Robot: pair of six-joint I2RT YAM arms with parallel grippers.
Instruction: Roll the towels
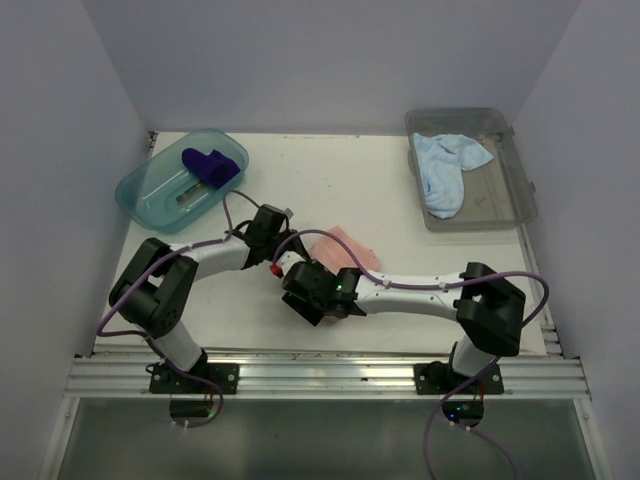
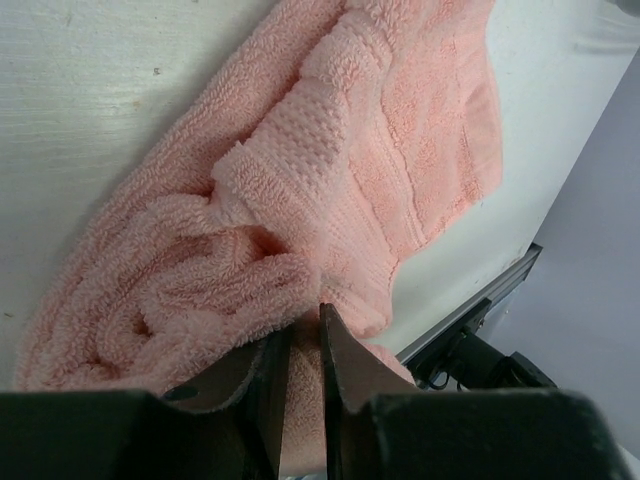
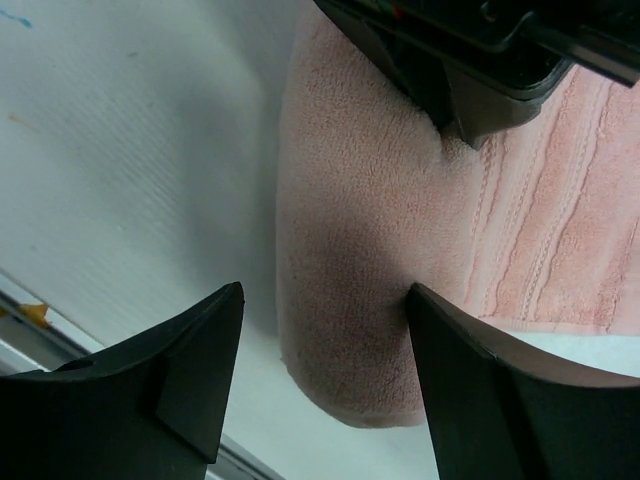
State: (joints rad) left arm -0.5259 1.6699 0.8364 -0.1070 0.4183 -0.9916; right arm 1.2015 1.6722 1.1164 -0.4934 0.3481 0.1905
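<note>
Salmon towel (image 1: pixel 345 243) mid-frame on table (image 1: pixel 330 170), partly bunched into loose roll, unfinished. Left end effector (image 2: pixel 303 345) pinching its edge, jaws nearly together. Right end effector (image 3: pixel 325 300) spread wide over towel's folded end, holding nothing. Purple towel (image 1: pixel 210 165) bundled in teal tub (image 1: pixel 135 195), upper left; likely done. Light blue towel (image 1: pixel 445 165) loose in grey bin (image 1: pixel 495 205), upper right; yet to roll.

Left tub (image 1: pixel 150 192) with first towel (image 1: pixel 210 165), right bin (image 1: pixel 500 200) with second towel (image 1: pixel 445 168), third towel (image 1: pixel 345 244) centre-front.
</note>
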